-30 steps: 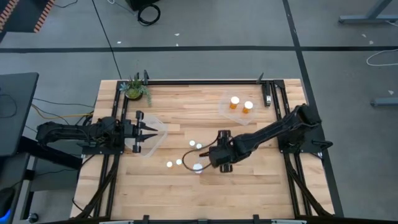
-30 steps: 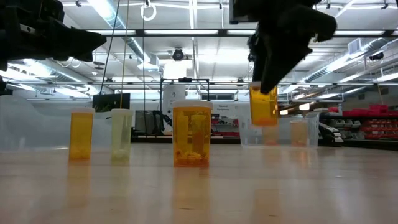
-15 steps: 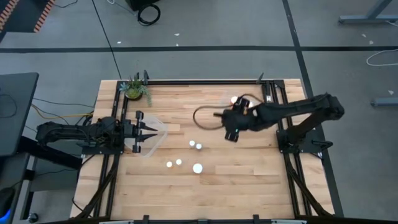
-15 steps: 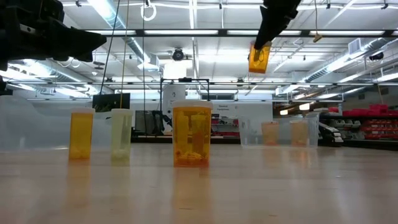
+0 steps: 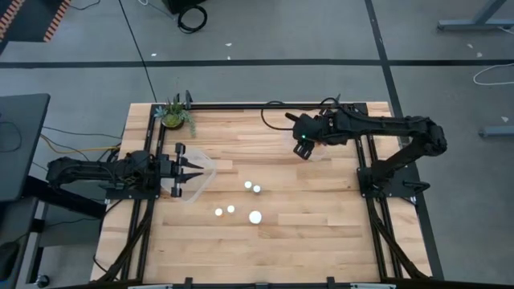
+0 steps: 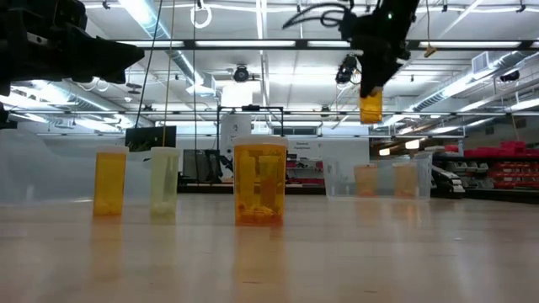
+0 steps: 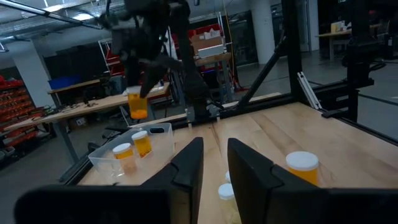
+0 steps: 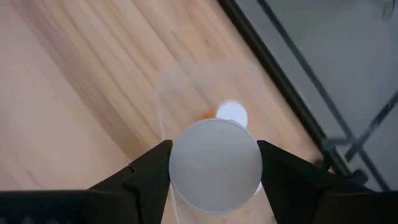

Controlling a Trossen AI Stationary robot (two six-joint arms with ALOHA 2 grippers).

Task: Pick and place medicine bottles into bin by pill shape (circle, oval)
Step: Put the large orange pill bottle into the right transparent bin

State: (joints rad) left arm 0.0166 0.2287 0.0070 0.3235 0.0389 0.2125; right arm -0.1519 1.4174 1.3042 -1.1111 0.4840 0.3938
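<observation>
My right gripper (image 5: 303, 148) hangs over the clear bin (image 8: 186, 81) at the table's far right, shut on an orange medicine bottle (image 6: 370, 108) with a white cap. Two bottles (image 7: 142, 143) stand in that bin. Several more bottles (image 5: 255, 216) stand upright on their bases at mid-table; three show in the low view (image 6: 260, 183). My left gripper (image 5: 193, 168) waits at the left over a second clear bin (image 5: 201, 181), with a narrow gap between its fingers and nothing in it. My right gripper pinches the bottle at its capped top end (image 8: 180, 168), one finger on each side of the round white cap. The fingers slant down from above. The bottle hangs upright below them, lifted clear, high above the bin.
A green potted plant (image 5: 173, 116) stands at the far left corner. Black frame rails (image 5: 265, 104) run along the table's far and side edges. Bare wood lies along the near side of the table (image 5: 265, 249).
My right gripper has risen from among the bottles at mid-table and swung toward the far right corner, rolling as it went. It has carried the orange bottle, lifted clear, to a spot above the right bin. The grip has stayed shut on it.
</observation>
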